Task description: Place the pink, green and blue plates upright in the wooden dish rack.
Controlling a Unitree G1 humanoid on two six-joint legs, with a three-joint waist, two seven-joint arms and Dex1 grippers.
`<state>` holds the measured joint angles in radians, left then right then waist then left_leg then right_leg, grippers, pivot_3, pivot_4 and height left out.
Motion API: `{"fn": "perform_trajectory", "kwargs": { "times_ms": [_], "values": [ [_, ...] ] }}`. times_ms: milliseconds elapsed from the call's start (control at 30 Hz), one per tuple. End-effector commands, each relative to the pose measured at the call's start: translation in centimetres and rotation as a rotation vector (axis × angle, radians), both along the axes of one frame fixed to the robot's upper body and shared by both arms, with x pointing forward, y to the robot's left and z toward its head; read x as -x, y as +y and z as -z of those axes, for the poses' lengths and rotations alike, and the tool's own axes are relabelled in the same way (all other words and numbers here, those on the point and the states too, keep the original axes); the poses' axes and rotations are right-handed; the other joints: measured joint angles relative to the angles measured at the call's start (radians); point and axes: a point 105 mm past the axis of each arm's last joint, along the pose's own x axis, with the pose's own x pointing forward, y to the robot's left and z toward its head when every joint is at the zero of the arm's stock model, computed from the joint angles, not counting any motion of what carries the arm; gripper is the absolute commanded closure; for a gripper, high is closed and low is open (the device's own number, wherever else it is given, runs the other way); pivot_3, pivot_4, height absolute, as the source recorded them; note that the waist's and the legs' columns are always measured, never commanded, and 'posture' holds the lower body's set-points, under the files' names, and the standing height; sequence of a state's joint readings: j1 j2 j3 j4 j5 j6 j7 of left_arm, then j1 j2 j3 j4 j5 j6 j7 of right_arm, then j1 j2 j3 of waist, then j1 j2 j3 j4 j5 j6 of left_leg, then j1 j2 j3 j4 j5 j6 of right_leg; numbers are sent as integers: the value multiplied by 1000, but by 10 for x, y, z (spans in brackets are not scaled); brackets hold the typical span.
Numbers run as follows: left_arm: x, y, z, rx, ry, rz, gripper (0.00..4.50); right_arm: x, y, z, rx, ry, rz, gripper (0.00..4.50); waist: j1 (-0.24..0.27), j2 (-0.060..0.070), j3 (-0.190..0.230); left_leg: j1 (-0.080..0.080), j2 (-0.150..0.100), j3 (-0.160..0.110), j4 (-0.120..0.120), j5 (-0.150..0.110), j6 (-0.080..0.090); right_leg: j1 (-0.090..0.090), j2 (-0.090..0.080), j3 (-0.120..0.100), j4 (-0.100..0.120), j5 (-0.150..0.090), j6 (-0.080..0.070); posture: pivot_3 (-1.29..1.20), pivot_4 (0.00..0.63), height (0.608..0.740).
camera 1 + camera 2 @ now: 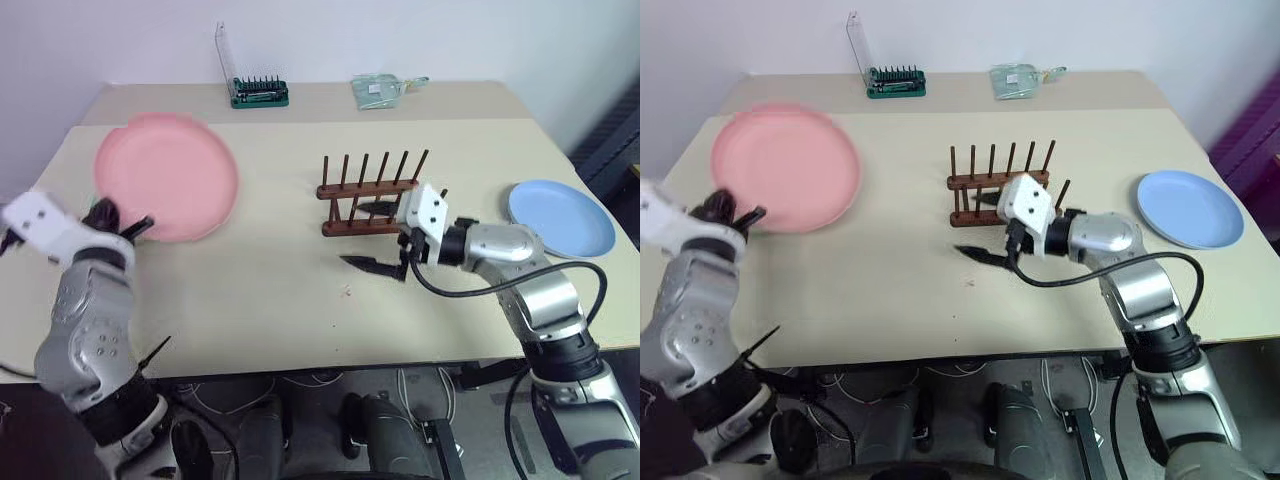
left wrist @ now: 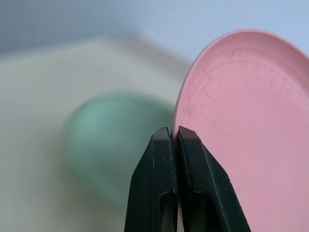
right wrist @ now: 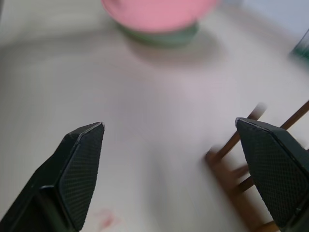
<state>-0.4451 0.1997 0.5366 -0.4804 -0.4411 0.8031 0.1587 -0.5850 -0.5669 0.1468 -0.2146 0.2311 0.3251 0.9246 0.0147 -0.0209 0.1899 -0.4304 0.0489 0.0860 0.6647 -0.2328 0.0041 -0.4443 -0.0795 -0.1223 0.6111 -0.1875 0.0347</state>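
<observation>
The left end effector (image 2: 175, 140), clamped tight on the rim of the pink plate (image 1: 170, 175), holds it tilted above the green plate (image 2: 113, 140) on the counter (image 1: 280, 300), while the right end effector (image 1: 385, 237) gapes empty beside the wooden dish rack (image 1: 368, 193), the blue plate (image 1: 560, 217) lying flat to its right.

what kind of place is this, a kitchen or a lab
Most likely a lab or workshop, not a kitchen: a plain beige table against a bare wall, cables on the floor beneath it, and a green-and-black tool-bit holder at the back beside the wooden dish rack and practice plates.
</observation>
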Motion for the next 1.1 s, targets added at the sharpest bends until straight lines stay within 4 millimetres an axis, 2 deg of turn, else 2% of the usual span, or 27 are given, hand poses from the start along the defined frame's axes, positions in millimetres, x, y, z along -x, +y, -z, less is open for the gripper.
{"fn": "perform_trajectory", "kwargs": {
  "times_ms": [33, 167, 333, 467, 567, 600, 667, 733, 867, 900, 1067, 1100],
  "values": [
    [-23, -52, -43, -194, -90, 119, 4500, -2, 25, -28, 28, -253, -35, 13, 1, 0, 0, 0, 0, 0, 0, 0, 0, 0, 0, 0, 0, 0, 0, 0, 150, 730],
    [-38, -93, -68, -263, -156, 214, 4500, -18, 47, -42, 75, -484, 14, 13, -5, 0, 0, -2, -1, 2, -1, 0, 3, -1, -2, 0, -2, 0, 1, 0, 150, 730],
    [-43, -130, -78, -279, -183, 308, 4500, -39, 54, -47, 196, -732, 108, 13, -3, 0, 0, -14, -2, 6, 0, 2, 1, -17, 0, 3, 5, 3, 3, 0, 150, 730],
    [-40, -145, -79, -204, -198, 370, 4500, -46, 56, -31, 290, -800, 95, 13, -3, 0, 0, -13, -2, 8, -1, 2, 1, -16, 1, 2, 5, 3, 3, 0, 150, 730],
    [-37, -152, -78, -211, -199, 396, 4500, -54, 52, -26, 341, -850, 138, 13, -5, 0, 0, -13, -2, 8, 0, 3, 1, -16, 1, 3, 5, 3, 3, 0, 150, 730],
    [-36, -153, -78, -211, -199, 396, 4500, -56, 50, -25, 351, -860, 147, 408, -5, 0, 0, -13, -2, 8, 1, 3, 0, -16, 1, 3, 5, 3, 3, 0, 150, 730],
    [-34, -153, -78, -197, -197, 400, 4500, -60, 47, -25, 355, -873, 169, 853, -5, 0, 0, -12, -2, 8, 1, 3, 0, -16, 1, 3, 5, 3, 4, 0, 150, 730],
    [-33, -153, -77, -192, -197, 401, 4500, -63, 43, -28, 360, -898, 195, 1779, -4, 0, 0, -12, -2, 8, 1, 3, 0, -16, 1, 3, 6, 3, 3, 0, 150, 730],
    [-35, -152, -74, -153, -188, 409, 4500, -65, 37, -30, 379, -954, 230, 3912, -4, 0, 0, -12, -2, 8, 1, 4, 0, -16, 1, 3, 6, 4, 3, 0, 150, 730],
    [-35, -151, -73, -142, -182, 407, 4500, -65, 36, -30, 380, -961, 235, 4296, -4, 0, 0, -12, -2, 8, 1, 4, 0, -16, 1, 3, 6, 4, 3, 0, 150, 730],
    [-37, -152, -73, -61, -188, 442, 4500, -63, 31, -32, 377, -996, 257, 4296, -4, 0, 0, -12, -2, 7, 1, 4, 0, -15, 1, 3, 6, 4, 3, 0, 150, 730],
    [-36, -152, -74, -38, -198, 450, 4203, -63, 30, -33, 377, -1003, 263, 4336, -4, 0, 0, -12, -2, 7, 1, 4, 0, -15, 1, 3, 6, 4, 3, 0, 150, 730]
  ]
}}
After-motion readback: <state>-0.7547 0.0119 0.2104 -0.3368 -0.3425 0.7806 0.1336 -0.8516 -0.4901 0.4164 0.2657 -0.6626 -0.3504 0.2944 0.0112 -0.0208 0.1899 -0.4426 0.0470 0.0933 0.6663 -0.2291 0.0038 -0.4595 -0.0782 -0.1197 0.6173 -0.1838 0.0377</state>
